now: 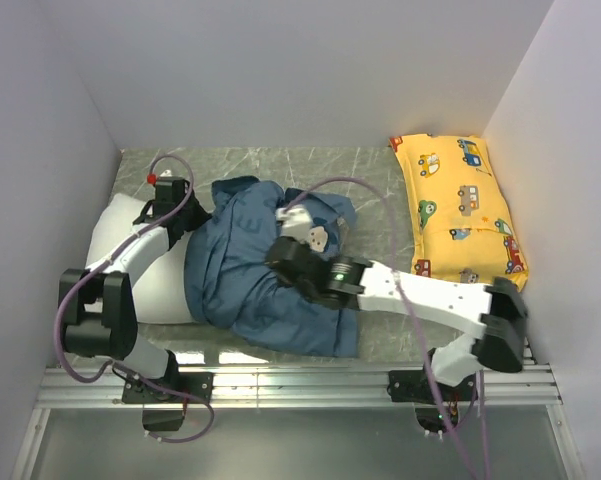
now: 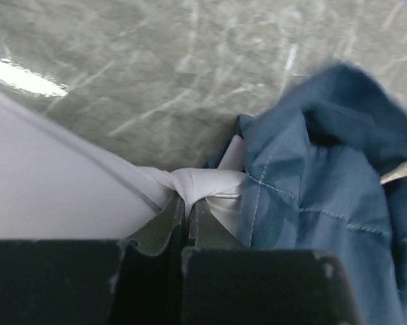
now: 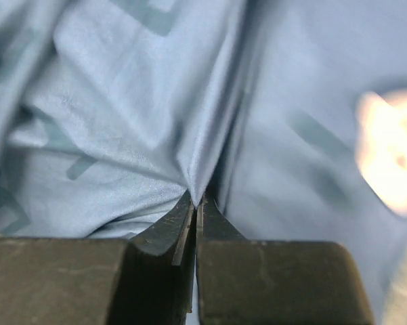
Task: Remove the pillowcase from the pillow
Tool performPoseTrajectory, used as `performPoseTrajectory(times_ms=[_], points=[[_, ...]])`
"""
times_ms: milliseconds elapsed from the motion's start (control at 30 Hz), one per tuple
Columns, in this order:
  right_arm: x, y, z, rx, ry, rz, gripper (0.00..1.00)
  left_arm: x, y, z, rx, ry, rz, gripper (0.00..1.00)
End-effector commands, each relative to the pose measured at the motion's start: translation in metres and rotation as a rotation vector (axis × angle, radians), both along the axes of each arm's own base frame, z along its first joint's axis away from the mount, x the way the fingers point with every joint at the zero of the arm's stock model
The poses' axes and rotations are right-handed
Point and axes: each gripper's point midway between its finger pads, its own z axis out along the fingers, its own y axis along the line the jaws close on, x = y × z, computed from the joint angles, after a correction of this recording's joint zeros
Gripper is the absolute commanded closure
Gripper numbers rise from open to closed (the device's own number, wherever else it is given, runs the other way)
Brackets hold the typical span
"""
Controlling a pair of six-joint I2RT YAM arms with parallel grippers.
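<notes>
The dusty-blue pillowcase point(image 1: 255, 270) lies bunched over the right part of the white pillow point(image 1: 115, 232), whose left end is bare. My left gripper point(image 1: 177, 205) is shut on a corner of the white pillow point(image 2: 196, 184) at its far edge, with the blue pillowcase point(image 2: 325, 183) just to its right. My right gripper point(image 1: 280, 255) is over the middle of the pillowcase and is shut on a pinched fold of its blue fabric point(image 3: 122, 135). An animal face print point(image 1: 317, 238) shows beside it.
A yellow car-print pillow point(image 1: 462, 208) lies at the far right against the wall. The grey marbled table point(image 1: 280, 165) shows behind the pillows. White walls close the left, back and right. A metal rail point(image 1: 300, 385) runs along the near edge.
</notes>
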Motion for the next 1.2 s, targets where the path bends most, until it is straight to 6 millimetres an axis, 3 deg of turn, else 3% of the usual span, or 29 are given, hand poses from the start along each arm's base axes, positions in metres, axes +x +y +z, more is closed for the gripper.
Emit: performPoseTrajectory(times_ms=[0,67,133,167,200,300,467,533,633,733,767,867,933,967,1000,1033,1067,1100,1133,1167], points=[[0.015,-0.062,0.024,0.068,-0.052,-0.143,1.00,-0.007,0.020,-0.025,0.065,0.089,0.003,1.00],[0.025,-0.096,0.012,0.053,-0.041,-0.208,1.00,-0.005,0.025,-0.027,0.070,0.100,0.014,1.00],[0.027,-0.120,0.018,0.090,-0.048,-0.239,1.00,-0.004,0.026,-0.026,0.070,0.094,0.010,1.00],[0.029,-0.136,0.005,0.070,-0.036,-0.265,1.00,-0.003,0.027,-0.025,0.074,0.091,0.014,1.00],[0.036,-0.156,0.010,0.096,-0.046,-0.309,1.00,-0.003,0.029,-0.025,0.079,0.092,0.019,1.00],[0.046,-0.202,-0.003,0.072,-0.044,-0.414,1.00,-0.002,0.031,-0.022,0.084,0.086,0.018,1.00],[0.048,-0.239,-0.013,0.077,-0.029,-0.477,1.00,0.001,0.032,-0.013,0.091,0.073,0.013,1.00],[0.048,-0.245,-0.012,0.080,-0.030,-0.486,1.00,0.003,0.032,-0.008,0.093,0.062,0.011,1.00],[0.048,-0.235,-0.011,0.107,-0.019,-0.430,1.00,0.007,0.024,0.010,0.081,0.021,-0.029,1.00],[0.044,-0.217,-0.017,0.129,0.021,-0.358,1.00,0.004,0.010,0.046,0.113,-0.030,-0.068,0.69],[0.044,-0.215,-0.022,0.122,0.036,-0.350,1.00,-0.004,0.006,0.060,0.161,-0.038,-0.070,0.49],[0.043,-0.215,-0.034,0.107,0.051,-0.354,1.00,-0.020,-0.001,0.101,0.194,-0.093,-0.047,0.34],[0.046,-0.216,-0.039,0.095,0.051,-0.364,1.00,-0.036,0.002,0.108,0.217,-0.090,0.002,0.29],[0.046,-0.216,-0.040,0.089,0.054,-0.367,0.99,-0.046,0.003,0.121,0.207,-0.118,0.017,0.27],[0.047,-0.215,-0.043,0.085,0.062,-0.364,0.97,-0.056,0.003,0.119,0.191,-0.104,0.021,0.20],[0.048,-0.214,-0.040,0.088,0.056,-0.359,0.88,-0.068,0.002,0.119,0.178,-0.100,0.019,0.19],[0.048,-0.214,-0.038,0.086,0.055,-0.361,0.81,-0.077,0.000,0.116,0.163,-0.091,0.010,0.11],[0.048,-0.216,-0.035,0.079,0.052,-0.364,0.72,-0.085,-0.004,0.113,0.144,-0.087,0.000,0.11],[0.050,-0.216,-0.026,0.086,0.034,-0.364,0.54,-0.100,-0.008,0.107,0.138,-0.086,-0.021,0.11],[0.050,-0.218,-0.019,0.091,0.017,-0.361,0.47,-0.109,-0.008,0.102,0.127,-0.074,-0.018,0.10]])
